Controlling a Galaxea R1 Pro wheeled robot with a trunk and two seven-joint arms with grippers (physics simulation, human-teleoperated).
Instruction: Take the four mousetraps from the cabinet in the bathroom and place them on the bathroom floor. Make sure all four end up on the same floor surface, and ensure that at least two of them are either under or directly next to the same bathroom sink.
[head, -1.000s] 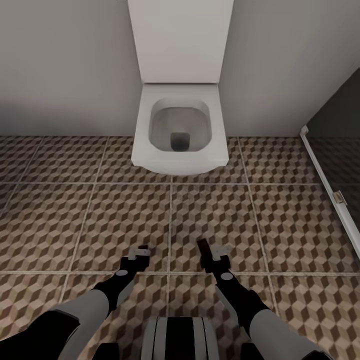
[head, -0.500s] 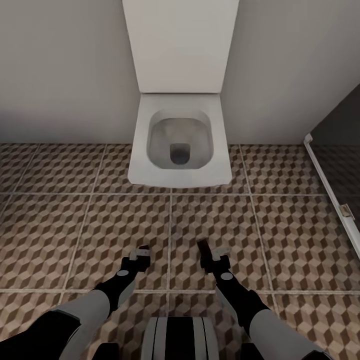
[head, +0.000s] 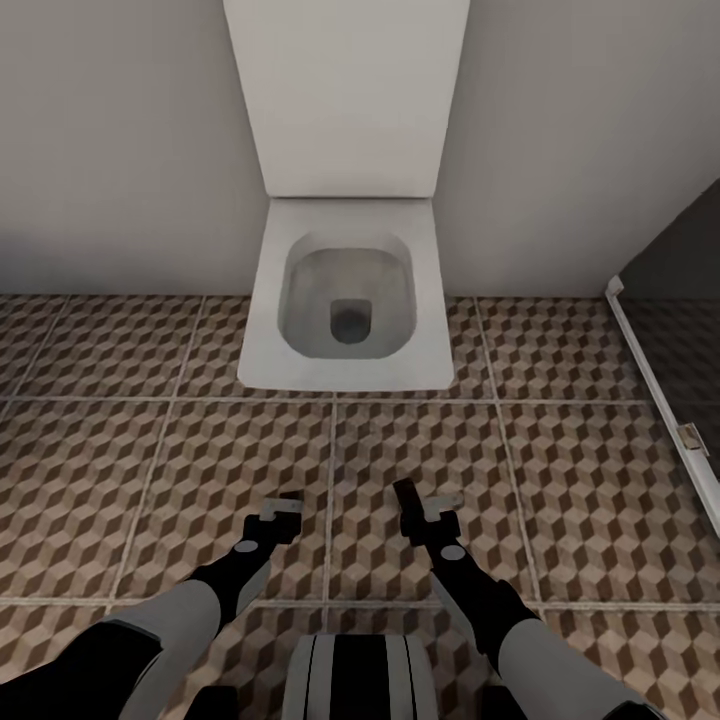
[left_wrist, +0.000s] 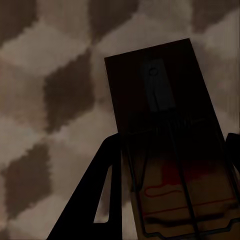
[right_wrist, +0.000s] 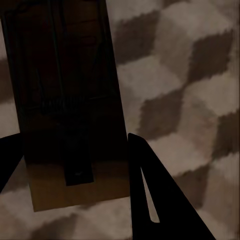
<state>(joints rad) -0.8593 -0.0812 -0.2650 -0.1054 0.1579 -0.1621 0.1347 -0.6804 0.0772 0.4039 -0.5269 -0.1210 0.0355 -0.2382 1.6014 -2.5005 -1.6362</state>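
Both claws hung low over the bathroom floor (head: 560, 450) of large square tiles in a brown, beige and white cube pattern with pale grout lines. Our left gripper (head: 278, 513) was clenched on a small flat brown wooden mousetrap (left_wrist: 170, 145): in the left wrist view we saw the board between the two dark fingers (left_wrist: 95, 200), its dark wire parts and a red spot near the gripper end, with the patterned tile behind it. In the head view that board was too small and edge-on to make out.

Our right gripper (head: 422, 512) was likewise clamped on a second brown wooden mousetrap (right_wrist: 65, 100). The right wrist view showed this board lying between the fingers (right_wrist: 160, 200), with a dark spring and bar across its face. From the head camera it appeared as a thin dark slab (head: 405, 505) standing up from the claw.

Ahead of both arms stood the white square toilet (head: 345, 300), lid raised against the pale grey wall (head: 110, 150). Its bowl held a grey basin with a dark drain opening at the bottom; we noted no object inside it. At the right edge a white frame (head: 660, 400) bordered the dark shower floor (head: 690, 340).
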